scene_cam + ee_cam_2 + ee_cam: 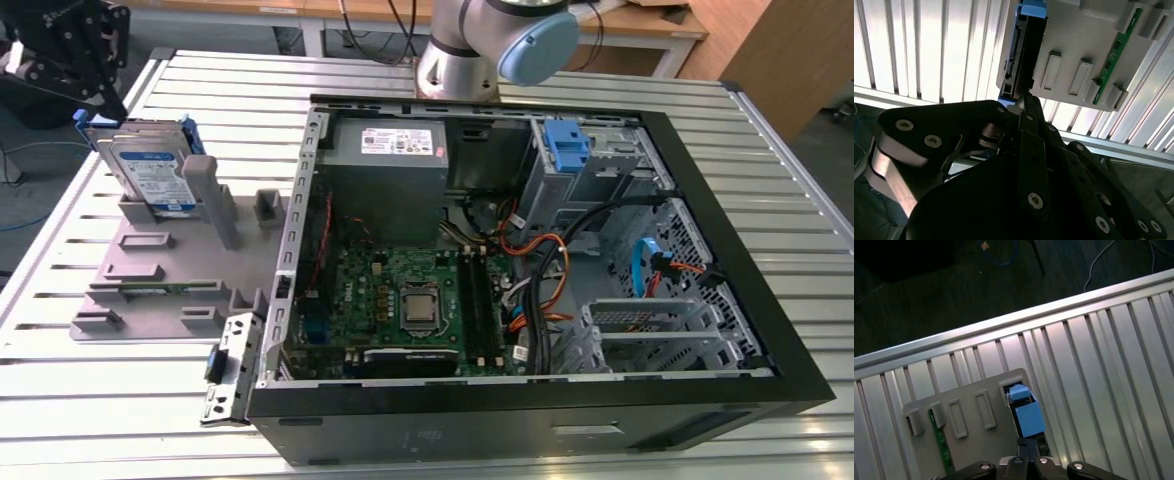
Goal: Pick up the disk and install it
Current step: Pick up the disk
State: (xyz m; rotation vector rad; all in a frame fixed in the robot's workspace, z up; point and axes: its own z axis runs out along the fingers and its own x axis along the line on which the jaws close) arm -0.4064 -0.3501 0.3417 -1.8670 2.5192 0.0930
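Ribbed aluminium slats form the table (747, 170) under everything. On the exterior view's right, an open black computer case (747, 390) lies on its side. Inside it are a green motherboard (400, 290), a grey power-supply box (387, 145) at the far end, a blue plastic latch piece (567, 150) near the drive bays, and loose coloured cables.

On the exterior view's left, just beside the case, sits a grey fixture plate (147, 265) with several raised slots. The disk (150, 170) stands upright on its edge in a slot at the far end of this plate. Its blue-and-white label faces the camera and blue rails run along its sides. It is outside the case and not yet installed.

The robot arm (487, 45) rises behind the case. Its black gripper (94, 95) hangs over the far left corner of the table, just above the top of the disk.

In the second wrist view, the gripper (1023, 100) points at the narrow end of the disk (1021, 55). Its fingers are drawn together with no visible gap and nothing is held between them. A green circuit strip (1114, 55) sits in another slot of the plate.

In the first wrist view, the gripper (1023, 447) is directly over the blue rail of the disk (1029, 420). A dark floor (929, 290) lies beyond the table edge.
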